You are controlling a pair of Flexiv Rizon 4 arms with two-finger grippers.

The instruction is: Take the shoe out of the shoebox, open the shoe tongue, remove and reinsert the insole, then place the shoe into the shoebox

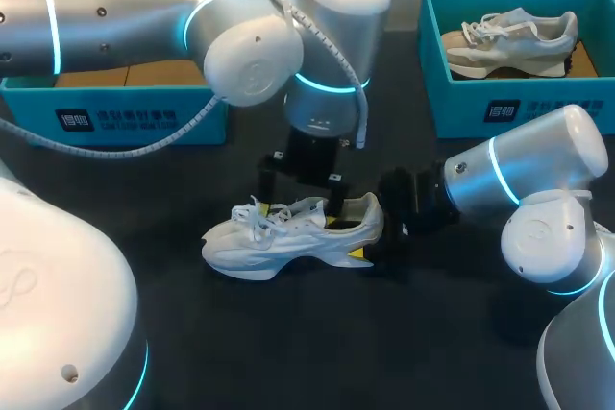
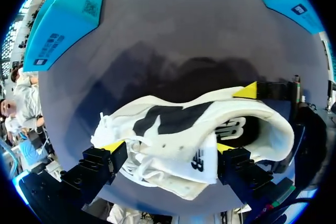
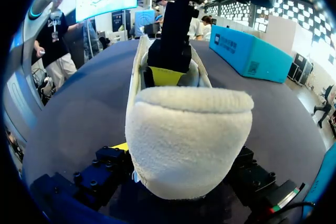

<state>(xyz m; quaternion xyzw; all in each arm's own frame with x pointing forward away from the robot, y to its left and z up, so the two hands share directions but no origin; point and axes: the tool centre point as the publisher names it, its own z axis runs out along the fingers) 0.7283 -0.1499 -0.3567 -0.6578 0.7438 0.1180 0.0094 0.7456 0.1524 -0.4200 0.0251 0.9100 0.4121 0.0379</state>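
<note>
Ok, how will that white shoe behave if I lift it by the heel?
Probably light: the shoe looks like mesh and foam. Its tongue looks bent over, so the upper likely flops. The padded heel may squash in the right pincer.

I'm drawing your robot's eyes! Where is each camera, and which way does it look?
Head view: above and behind, looking down on the table; left arm and right arm show.
Left wrist view: on that wrist, looking down past the left end effector onto the white sneaker.
Right wrist view: on that wrist, looking along the table at the sneaker's heel in the right end effector.
Shared: both wrist views show the sneaker and the other end effector.
</note>
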